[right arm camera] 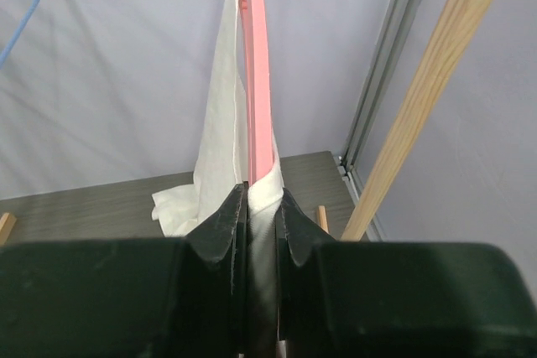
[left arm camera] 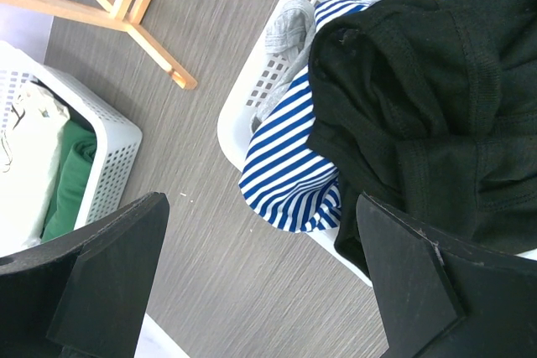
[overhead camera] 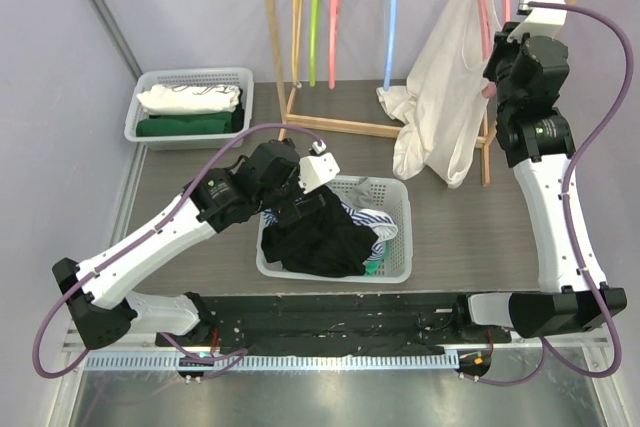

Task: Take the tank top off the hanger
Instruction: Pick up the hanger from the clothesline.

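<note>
While the left gripper (left arm camera: 260,200) hangs over the middle basket (overhead camera: 400,247) with its jaws spread wide and nothing in them, the real business is on the right. Up by the wooden rack (overhead camera: 330,125), the right gripper (right arm camera: 262,207) has its jaws pinched narrow on the pink hanger (right arm camera: 256,81), with a fold of the white tank top (overhead camera: 440,97) caught in the same pinch. The top is draped on that hanger, its bulk sagging down beside the rack's foot. I'd call this the stripping step, barely begun. Next, I reckon, the right gripper needs to let go and shift its grip, because a pinch on both locks them together.

Baskets now. The left basket (overhead camera: 150,82) holds a folded white garment (overhead camera: 190,97) over a green one (overhead camera: 190,125). The middle basket is heaped with a black garment (left arm camera: 419,98). A blue-and-white striped piece (left arm camera: 285,165) spills over its rim, and a grey piece (left arm camera: 289,35) sits at the edge.
</note>
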{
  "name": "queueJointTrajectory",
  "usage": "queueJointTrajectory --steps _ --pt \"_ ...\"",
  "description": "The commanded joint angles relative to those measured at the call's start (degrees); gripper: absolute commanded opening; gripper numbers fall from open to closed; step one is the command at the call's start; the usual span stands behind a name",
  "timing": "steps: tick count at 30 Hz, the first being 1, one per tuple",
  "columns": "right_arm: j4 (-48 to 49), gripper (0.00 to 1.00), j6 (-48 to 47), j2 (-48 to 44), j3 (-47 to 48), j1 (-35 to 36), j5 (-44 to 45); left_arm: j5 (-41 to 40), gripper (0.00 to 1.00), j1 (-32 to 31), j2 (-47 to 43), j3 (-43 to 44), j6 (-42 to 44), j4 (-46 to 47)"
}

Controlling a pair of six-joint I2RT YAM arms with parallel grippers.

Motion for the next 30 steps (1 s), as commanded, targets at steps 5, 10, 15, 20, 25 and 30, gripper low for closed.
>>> queueJointTrajectory --steps 5,10,15,20,25,30 --pt "23.1 0.01 -1.4 -7.1 1.2 0.1 3.9 -0.7 0.99 0.2 -0.4 -0.1 0.4 2.5" --pt "21.2 0.01 0.8 -6.8 3.9 0.1 2.8 -0.6 0.99 0.2 -0.6 -0.3 0.2 2.6" --pt "5.3 0.16 5.4 -3.1 9.1 0.1 -1.6 -0.6 0.99 0.3 -1.0 -0.9 0.2 2.8" --pt "-14.1 0.53 10.4 3.8 23.5 0.2 -0.3 -0.7 0.99 0.3 -1.4 -1.6 0.5 2.9" --pt "-19.2 0.62 12.1 8.5 30.0 0.1 2.2 -0.3 0.99 0.2 -1.7 -1.7 0.2 2.8" --pt "-22.1 0.64 11.7 13.7 37.4 0.1 2.0 0.0 0.99 0.2 -2.1 -1.5 0.1 2.1"
